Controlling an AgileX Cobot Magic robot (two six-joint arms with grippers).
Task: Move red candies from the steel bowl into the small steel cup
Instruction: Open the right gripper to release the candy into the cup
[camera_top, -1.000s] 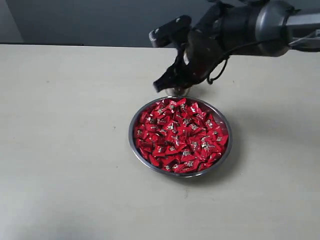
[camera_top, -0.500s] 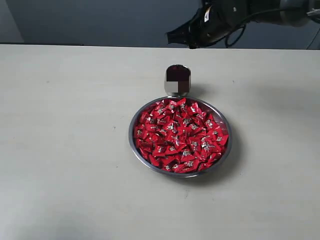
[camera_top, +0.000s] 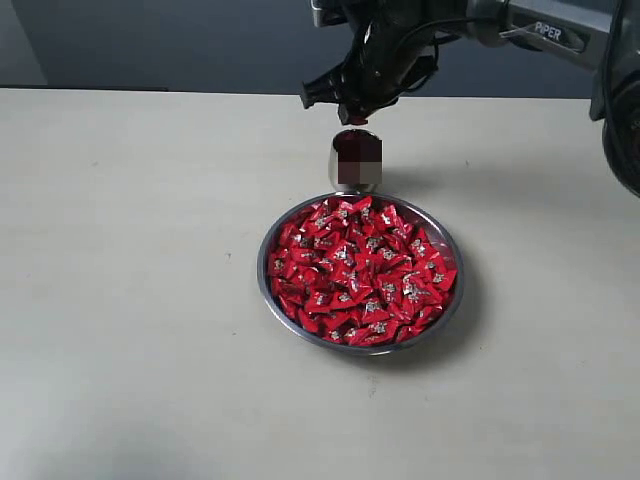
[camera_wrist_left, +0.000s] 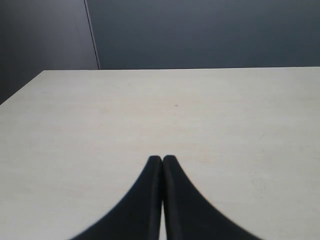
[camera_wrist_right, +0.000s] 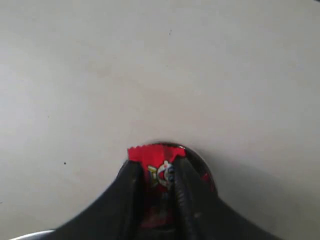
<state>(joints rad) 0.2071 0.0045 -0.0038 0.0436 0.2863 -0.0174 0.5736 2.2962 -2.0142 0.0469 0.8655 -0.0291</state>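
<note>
**Right fingers swing back over the cup, candy in grip**

Moved since half a second ago: the right fingers (camera_top: 340, 100), which were then up and off toward the far right edge of the tabletop (camera_top: 130, 300), now hang directly above the small steel cup (camera_top: 355, 162). A second ago the same arm was low by the bowl's far rim, covering the cup. Bowl, cup and heap lie as they did.

In the right wrist view the right fingers (camera_wrist_right: 131, 187) stand narrow, pinched on a red candy (camera_wrist_right: 159, 172) whose crimped foil edge and pale printed mark show between the two tips. Straight below it is the round mouth of the small steel cup (camera_wrist_right: 198, 156), with some red visible inside. The held candy is above the cup and not in it.

The cup stands upright just beyond the far rim of the steel bowl (camera_top: 266, 285); whether the two touch I cannot tell. The red candies (camera_top: 360, 270) fill the bowl in a thick heap, edge to edge. Both vessels sit near the middle of the pale tabletop.

The left fingers (camera_wrist_left: 145, 200) are pressed together with nothing between them, over bare tabletop; no vessel shows in that view.
</note>
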